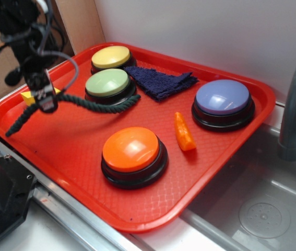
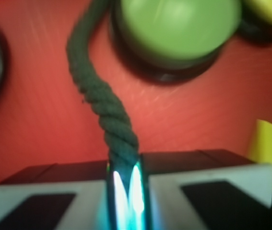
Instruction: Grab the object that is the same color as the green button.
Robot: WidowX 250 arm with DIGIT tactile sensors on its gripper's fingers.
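With the jaws pinched tight on the rope, the gripper has its catch, so the grab looks done; only a clean lift seems left. The rope trails from the jaws toward the green button just beyond. The count on the tray: four buttons, one rope, one blue cloth, one orange piece, one yellow block.

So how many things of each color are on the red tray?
Green: 2, button and rope
Yellow: 2, button and block
Orange: 2, button and small piece
Purple: 1, button
Blue: 1, cloth
Total: 8
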